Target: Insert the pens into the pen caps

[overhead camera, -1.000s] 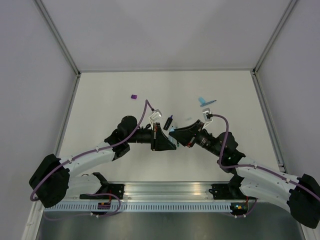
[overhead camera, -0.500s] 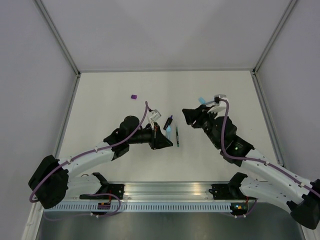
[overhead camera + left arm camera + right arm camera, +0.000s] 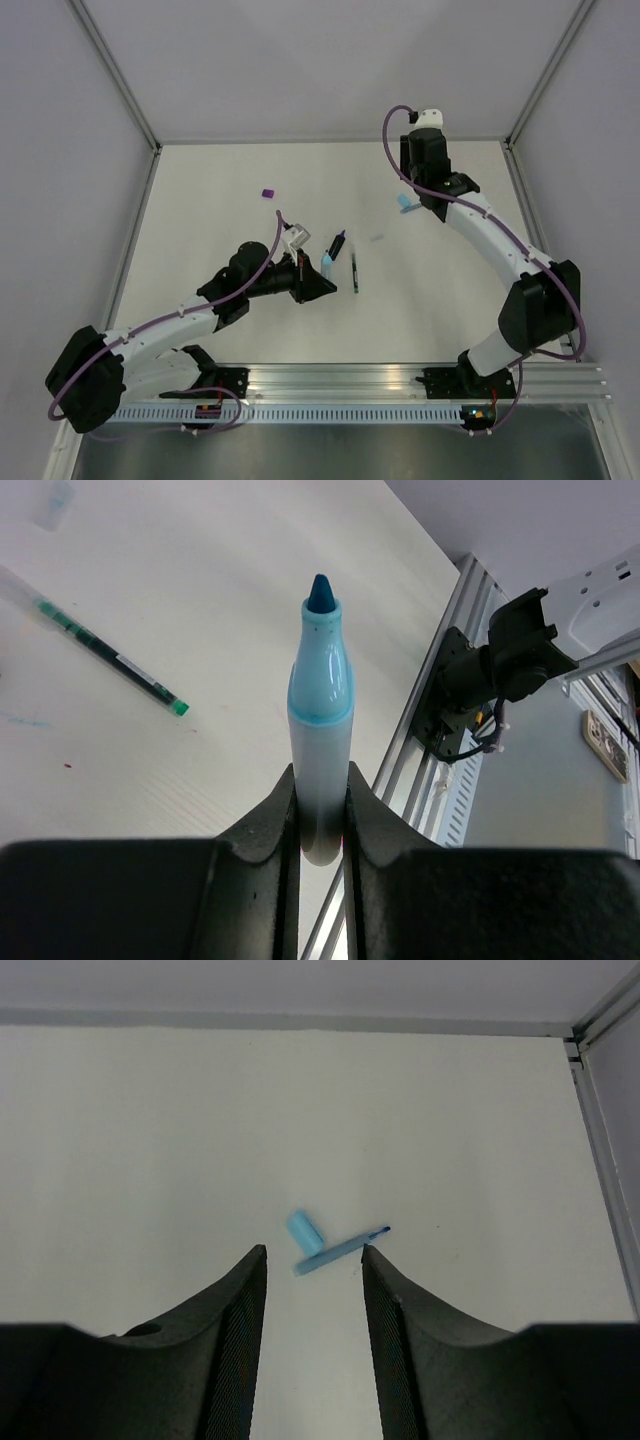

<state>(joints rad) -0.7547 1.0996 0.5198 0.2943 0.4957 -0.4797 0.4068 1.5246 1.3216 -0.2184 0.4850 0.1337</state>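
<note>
As far as I can see, 0 of 4 pens are capped, so everything is left to do. Left jaws are clamped on the rear end of the light-blue highlighter. Its felt tip is bare and points away from the wrist, and it looks lifted off the tabletop near centre.

Its likely mate, the light-blue cap, lies at the far right of the tabletop, touching or just beside the thin blue pen (tip looks bare too). Right jaws hang well above that pair, spread to a middling width with nothing between them.

Black marker and thin dark pen lie loose just beyond the left jaws. Purple cap sits alone, well apart to the far left. A small pale piece lies between the marker and the blue pair. It could be another cap, but it's too small to tell. I can't pick out caps for the 2 thin pens.

My read: the step in hand is highlighter into cap, with the right arm placed to fetch the cap. After that, 3 more pens remain; the purple one is the easy match.
</note>
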